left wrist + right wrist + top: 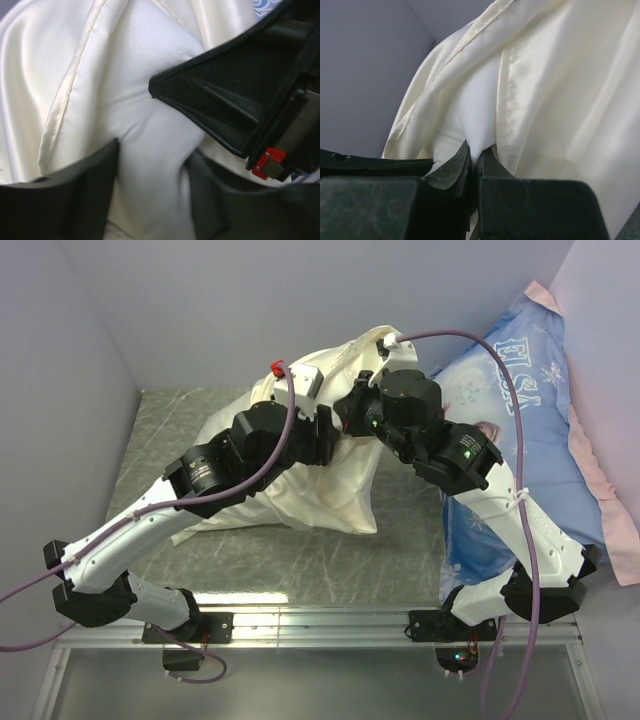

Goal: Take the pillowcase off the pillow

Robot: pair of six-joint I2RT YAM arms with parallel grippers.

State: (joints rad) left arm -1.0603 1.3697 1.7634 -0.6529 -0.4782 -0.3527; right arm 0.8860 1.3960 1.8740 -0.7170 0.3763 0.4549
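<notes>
A blue ELSA-printed pillow [520, 420] with a pink edge is propped against the wall at 3 o'clock of the work, well apart from both grippers. Its near part is crossed by the right arm [480, 475], over which a purple cable [500, 350] is arched. The marbled grey table [400, 560] is closed in by pale walls [200, 300].

The pillowcase [320, 490] is heaped mid-table, its far end lifted toward 12 o'clock, where the two grippers meet. The right gripper [476, 152] is pressed together on a nip of the pillow [477, 105], which is exposed between parted cream hems – the case hangs at 1 to 3 o'clock of the fingers. The left gripper [152, 150] is half open and closing, with a bulge of pillow filling the gap; whether it is squeezed cannot be told.

The case is seen as cream, satiny and creased – the pillow as whiter and matte.
</notes>
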